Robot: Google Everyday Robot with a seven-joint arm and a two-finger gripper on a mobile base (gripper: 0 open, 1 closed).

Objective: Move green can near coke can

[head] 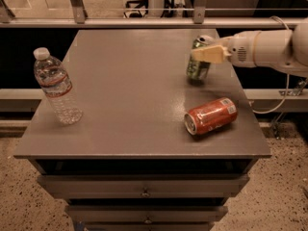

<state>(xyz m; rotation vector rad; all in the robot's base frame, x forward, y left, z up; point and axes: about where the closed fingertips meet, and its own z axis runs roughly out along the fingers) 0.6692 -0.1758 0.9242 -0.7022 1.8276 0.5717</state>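
My fingers [208, 55]: closed across the green can [196, 69], reaching in from 3 o'clock.
Green can: tilted in my grip at the bench's [120, 105] 2 o'clock area; I cannot tell whether it is lifted or touching.
Coke can [211, 115]: lying on its side, at 5 o'clock from the green can.
Water bottle [55, 86]: upright at 9 o'clock, well apart.
Doing it well: carry toward 5 o'clock, straighten the can, stop just beside the coke can without nudging it (it could roll), then release.

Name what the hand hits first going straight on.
The hand, gripping the green can, points left across the table. The way looks free; it likely passes behind the bottle, depth unclear.
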